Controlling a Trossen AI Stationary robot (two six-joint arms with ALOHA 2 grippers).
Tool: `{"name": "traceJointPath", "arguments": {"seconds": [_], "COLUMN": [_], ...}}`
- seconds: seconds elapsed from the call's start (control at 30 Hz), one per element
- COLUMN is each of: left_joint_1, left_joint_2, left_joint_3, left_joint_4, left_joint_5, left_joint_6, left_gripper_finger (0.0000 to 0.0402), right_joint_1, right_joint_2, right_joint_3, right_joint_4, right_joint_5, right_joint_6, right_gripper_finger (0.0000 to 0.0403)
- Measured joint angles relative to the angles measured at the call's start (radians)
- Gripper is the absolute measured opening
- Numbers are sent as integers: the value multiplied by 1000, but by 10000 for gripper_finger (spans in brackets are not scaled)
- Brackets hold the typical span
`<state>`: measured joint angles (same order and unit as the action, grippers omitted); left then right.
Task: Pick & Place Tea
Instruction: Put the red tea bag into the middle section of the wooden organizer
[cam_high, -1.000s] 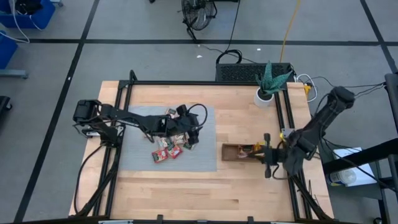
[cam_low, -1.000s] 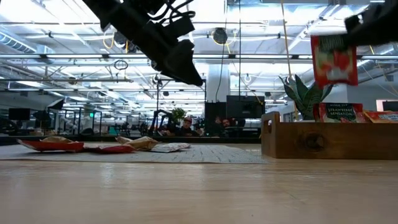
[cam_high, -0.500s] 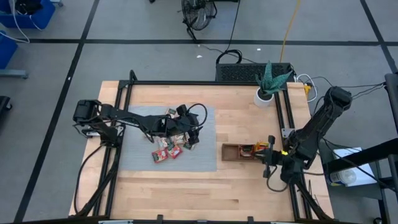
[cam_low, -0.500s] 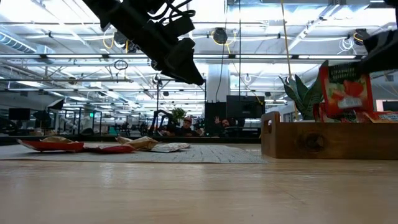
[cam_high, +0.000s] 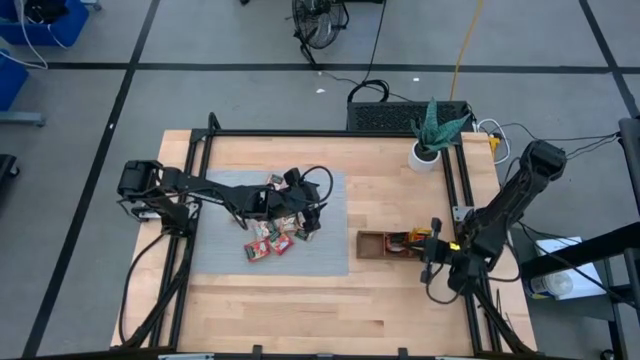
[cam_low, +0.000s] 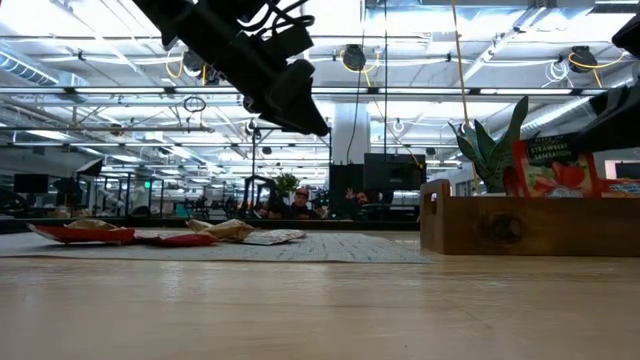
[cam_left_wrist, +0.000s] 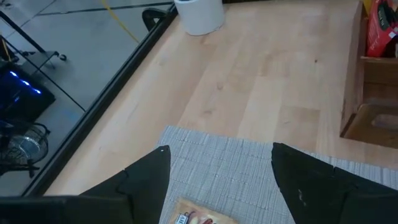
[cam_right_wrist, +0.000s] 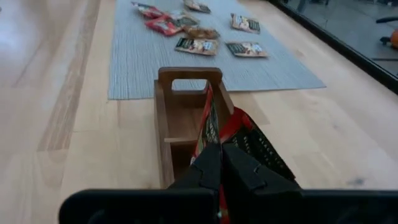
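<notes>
Over brown wooden compartment tray (cam_high: 385, 243), right gripper (cam_right_wrist: 219, 163) pinches red tea sachet (cam_right_wrist: 209, 127), lowering it w/ a few others. Left gripper (cam_left_wrist: 217, 171), wide, empty, hovers above grey mat (cam_high: 225, 262); approx. eight sachets (cam_high: 272, 236) remain.

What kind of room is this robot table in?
Probably a big workshop or robot lab. The low view shows a high ceiling with pipes and strip lights and people at desks far behind. From above you see a grey concrete floor with cables.
</notes>
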<state>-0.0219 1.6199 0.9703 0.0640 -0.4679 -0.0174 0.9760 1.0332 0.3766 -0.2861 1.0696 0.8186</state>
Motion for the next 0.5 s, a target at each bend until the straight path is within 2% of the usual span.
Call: {"name": "traceJointPath", "arguments": {"seconds": [0.17,0.27,0.37,0.5], "left_joint_1": [0,0,0,0], "left_joint_2": [0,0,0,0], "left_joint_3": [0,0,0,0], "left_joint_4": [17,17,17,16], "left_joint_5": [0,0,0,0], "left_joint_6": [0,0,-2,-5], "left_gripper_finger": [274,274,273,273], "right_joint_1": [0,0,-1,-1], "right_joint_2": [0,0,0,-1], "right_joint_3": [-91,-125,-137,-152], "right_joint_4": [207,301,327,321], "right_joint_5": [13,59,80,62], "right_joint_6": [-77,-146,-199,-181], "right_gripper_finger": [0,0,0,0]}}
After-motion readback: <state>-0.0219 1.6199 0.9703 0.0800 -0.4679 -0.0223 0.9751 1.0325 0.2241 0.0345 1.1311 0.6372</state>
